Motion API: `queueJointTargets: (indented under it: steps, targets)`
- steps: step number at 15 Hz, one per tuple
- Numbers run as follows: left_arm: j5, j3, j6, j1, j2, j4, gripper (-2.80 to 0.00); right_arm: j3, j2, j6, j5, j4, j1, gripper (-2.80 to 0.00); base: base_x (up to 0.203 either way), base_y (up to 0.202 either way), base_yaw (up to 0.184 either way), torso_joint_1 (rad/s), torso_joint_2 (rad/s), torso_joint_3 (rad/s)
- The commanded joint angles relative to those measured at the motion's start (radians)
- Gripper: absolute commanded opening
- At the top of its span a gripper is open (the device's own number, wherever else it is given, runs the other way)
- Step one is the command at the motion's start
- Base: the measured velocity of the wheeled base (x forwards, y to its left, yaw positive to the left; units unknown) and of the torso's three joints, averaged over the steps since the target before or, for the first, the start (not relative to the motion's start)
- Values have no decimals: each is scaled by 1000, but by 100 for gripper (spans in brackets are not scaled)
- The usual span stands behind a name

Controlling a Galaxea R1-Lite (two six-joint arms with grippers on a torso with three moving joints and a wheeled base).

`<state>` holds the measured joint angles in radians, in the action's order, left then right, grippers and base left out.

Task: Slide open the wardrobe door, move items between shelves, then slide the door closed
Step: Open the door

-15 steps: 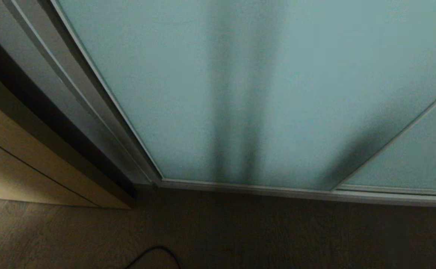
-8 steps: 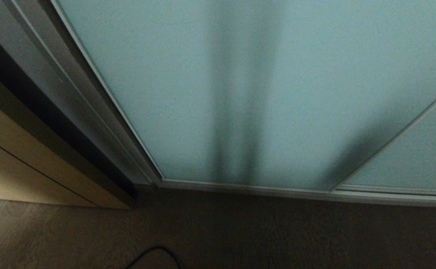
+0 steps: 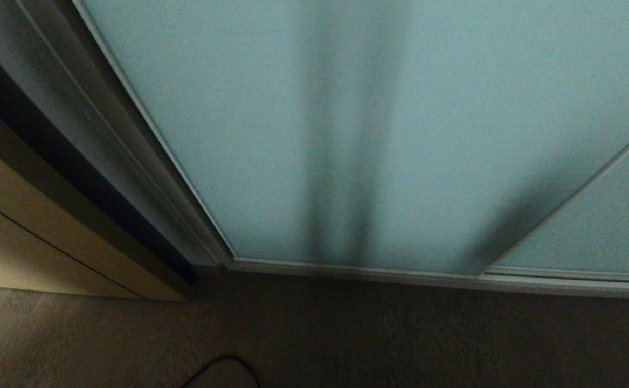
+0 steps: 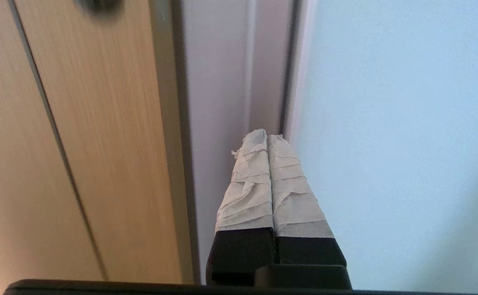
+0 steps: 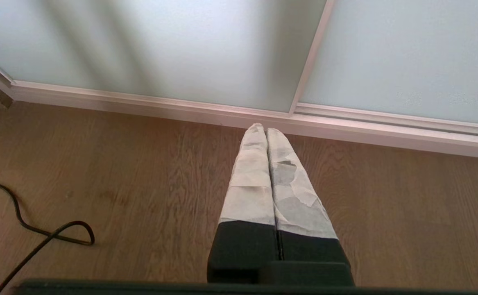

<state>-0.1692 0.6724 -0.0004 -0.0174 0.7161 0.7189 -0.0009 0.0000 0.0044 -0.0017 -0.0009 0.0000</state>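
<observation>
The head view matches a second ago: the frosted teal glass sliding door (image 3: 379, 129) stays closed; left gripper (image 4: 267, 137) and right gripper (image 5: 266, 130) are clenched, empty

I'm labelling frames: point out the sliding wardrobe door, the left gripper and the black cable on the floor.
sliding wardrobe door (image 3: 271, 134): head view, frosted glass.
left gripper (image 4: 267, 137): left wrist view, between its shut taped tips.
black cable (image 5: 38, 235): right wrist view, its loop.
</observation>
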Motion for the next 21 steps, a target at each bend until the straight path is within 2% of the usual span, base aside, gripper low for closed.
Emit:
queueJointTargets:
  steps: [1,4,11,13,15,21]
  targets:
    - [-12,52,1,-1,137,49,-280,-1,2,0,0,-1,0,-280,0,0,0,0,0,0]
    - [-18,100,-1,1,223,133,-280,-1,2,0,0,-1,1,-280,0,0,0,0,0,0]
    - [-17,239,-14,7,410,148,-280,-1,2,0,0,-1,1,-280,0,0,0,0,0,0]
    - [-18,271,-13,7,478,183,-280,-1,2,0,0,1,0,-280,0,0,0,0,0,0]
    - [-17,291,-13,9,529,233,-280,-1,2,0,0,-1,1,-280,0,0,0,0,0,0]
    - [-15,330,-15,43,607,243,-280,-1,2,0,0,-1,0,-280,0,0,0,0,0,0]
